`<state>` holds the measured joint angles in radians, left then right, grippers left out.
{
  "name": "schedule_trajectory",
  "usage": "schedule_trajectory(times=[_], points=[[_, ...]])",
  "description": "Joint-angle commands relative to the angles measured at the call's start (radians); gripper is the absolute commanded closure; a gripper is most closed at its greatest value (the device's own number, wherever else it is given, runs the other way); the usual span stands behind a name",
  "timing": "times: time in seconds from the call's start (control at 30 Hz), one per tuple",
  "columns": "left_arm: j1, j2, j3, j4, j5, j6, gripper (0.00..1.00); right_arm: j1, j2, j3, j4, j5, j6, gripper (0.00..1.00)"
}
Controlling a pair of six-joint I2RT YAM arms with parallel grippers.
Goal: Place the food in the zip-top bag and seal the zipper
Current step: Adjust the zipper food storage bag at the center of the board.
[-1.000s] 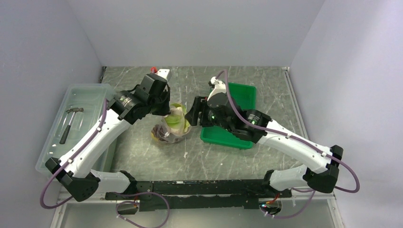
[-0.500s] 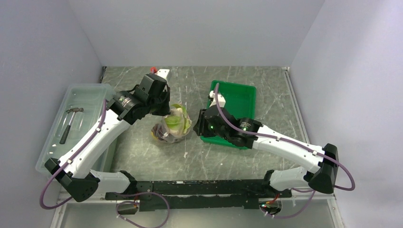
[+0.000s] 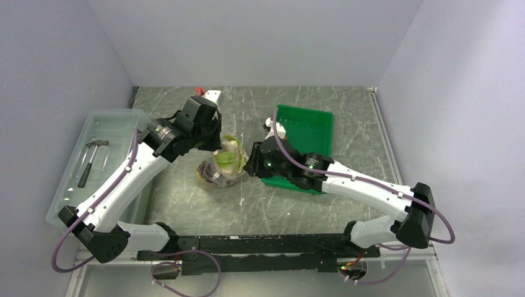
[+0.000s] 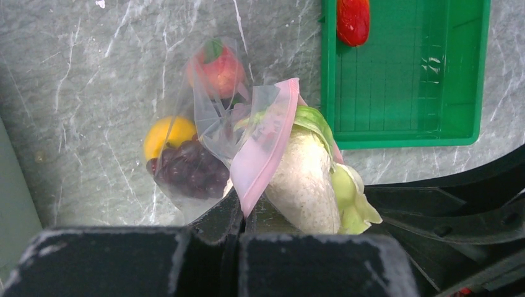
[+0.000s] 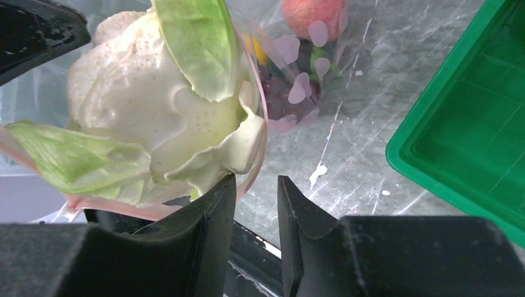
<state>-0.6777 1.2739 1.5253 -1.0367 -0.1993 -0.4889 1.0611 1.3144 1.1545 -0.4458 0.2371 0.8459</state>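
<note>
The left gripper [image 4: 240, 213], clamped tight on the pink zipper [image 4: 266, 142], holds the mouth of the clear zip-top bag [image 4: 204, 105] up off the marble table [image 3: 278, 204] at the centre of the overhead frame, evidently so the opening faces the right arm while the load hangs below. Through the film show the grape bunch [image 4: 189, 173], the orange-yellow fruit [image 4: 167, 136] and the tomato-like piece [image 4: 220, 71], settled low in the bag at the left of the left wrist view. The pale leafy vegetable [image 5: 155, 105] sits wedged in the mouth, half in and half out, its green leaves spilling over the rim. The right gripper [image 5: 255, 185] is just beside it, jaws a narrow gap apart with nothing seen between them (a nudge looks likelier than a pinch). That bulky vegetable is what stands in the way: the strip cannot meet until it drops clear. A glossy red piece [image 4: 353, 18] lies in the green tray [image 4: 402, 139] right of the bag, apparently yet to be bagged. At the far left of the overhead frame a hammer [image 3: 91, 161] lies in a translucent bin [image 3: 105, 124], well apart.
</note>
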Motion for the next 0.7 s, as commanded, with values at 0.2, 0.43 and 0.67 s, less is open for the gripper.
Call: schedule_trajectory(times=[0.2, 0.43, 0.67], points=[[-0.002, -0.043, 0.0, 0.036, 0.001, 0.009, 0.99, 0.004, 0.037, 0.019, 0.055, -0.008, 0.013, 0.7], [-0.001, -0.047, -0.004, 0.037, 0.0, 0.006, 0.99, 0.002, 0.073, 0.021, 0.091, -0.014, 0.022, 0.67], [0.0, -0.032, 0.012, 0.023, 0.001, 0.004, 1.0, 0.001, 0.063, 0.039, 0.079, 0.035, -0.009, 0.97]])
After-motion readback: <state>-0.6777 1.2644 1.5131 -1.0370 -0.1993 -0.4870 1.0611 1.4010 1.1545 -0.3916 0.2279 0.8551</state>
